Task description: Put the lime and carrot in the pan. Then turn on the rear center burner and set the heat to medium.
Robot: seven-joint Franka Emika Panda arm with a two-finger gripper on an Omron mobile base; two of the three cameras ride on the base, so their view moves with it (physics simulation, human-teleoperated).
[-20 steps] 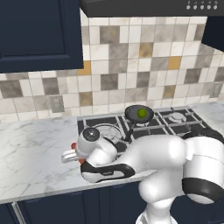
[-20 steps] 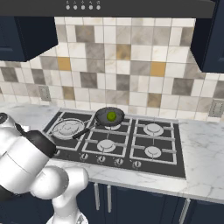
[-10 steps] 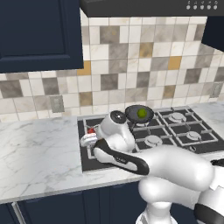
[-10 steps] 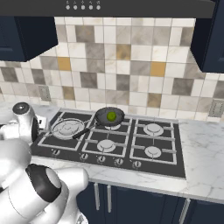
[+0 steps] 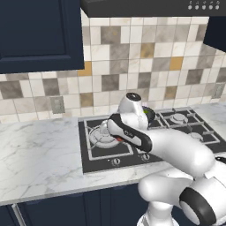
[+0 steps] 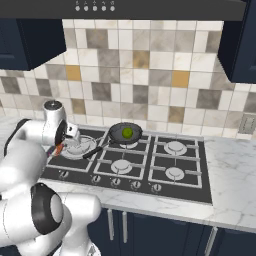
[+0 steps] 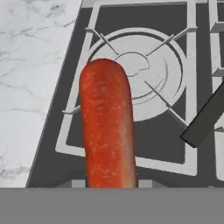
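My gripper [image 7: 109,183] is shut on the carrot [image 7: 107,127], an orange-red stick that points away from the hand above the large silver burner [image 7: 135,72]. From the right base view the carrot [image 6: 58,150] shows as a small red tip under the hand, over the left end of the cooktop. The black pan [image 6: 125,133] sits on the rear centre grates with the yellow-green lime [image 6: 127,132] inside it. Its long handle [image 6: 97,149] reaches toward the carrot. The rear center burner is hidden under the pan. In the left base view my arm covers most of the pan [image 5: 149,115].
A row of knobs [image 6: 115,181] runs along the cooktop's front edge. White marble counter [image 5: 39,154] lies to the left of the cooktop. The pan handle's end [image 7: 203,118] lies just right of the carrot. A tiled wall stands behind, with a hood above.
The arm has swung from the counter to the right, over the cooktop's left burner, carrying the carrot. The pan and lime have not moved.
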